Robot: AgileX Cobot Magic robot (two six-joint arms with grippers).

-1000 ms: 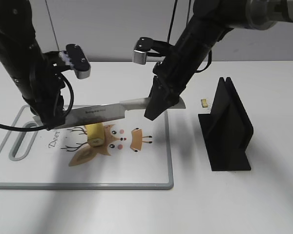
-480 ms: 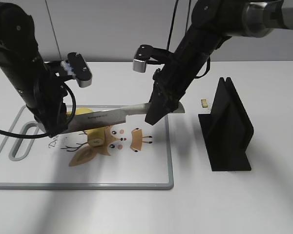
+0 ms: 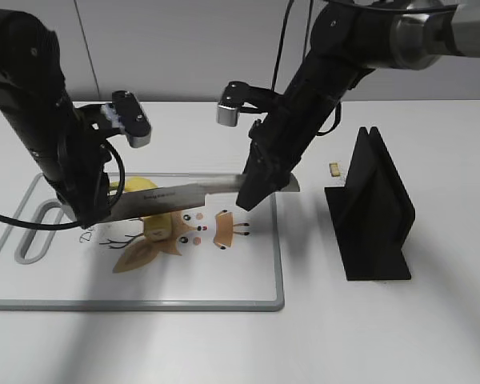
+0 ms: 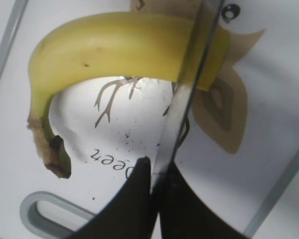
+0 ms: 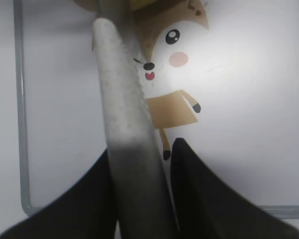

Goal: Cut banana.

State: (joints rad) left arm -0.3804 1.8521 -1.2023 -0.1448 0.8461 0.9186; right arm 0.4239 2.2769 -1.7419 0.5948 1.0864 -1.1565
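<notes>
White plastic forms the cutting board (image 3: 224,280), which lies on the pale surface (image 3: 384,336) and carries the banana (image 3: 155,226) on its deer cartoon print (image 3: 184,232). At 3 o'clock from the board stands a black knife stand (image 3: 376,216) with nothing in its slot, and a small pale crumb (image 3: 334,169) lies just beside it at 10 o'clock.

A kitchen knife (image 3: 184,192) hangs level over the board, held at both ends. The left pincer (image 3: 92,212) is clamped on the blade tip end; the right pincer (image 3: 252,192) is clamped on the grey handle.

The exterior view hides most of the banana behind the blade. The left wrist view shows the banana (image 4: 124,45) whole: a yellow curve with its dark stem toward 8 o'clock, and the blade (image 4: 189,84) crossing it near the flat cut end, edge against the peel, between the two black fingers (image 4: 134,199). The right wrist view shows the handle (image 5: 129,139) gripped between the dark fingers (image 5: 199,199), with the deer print (image 5: 169,74) beyond at 12 o'clock.

Against the frame a second ago, the knife has stayed about as level and dropped closer to the board, so the blade now covers more of the fruit.
</notes>
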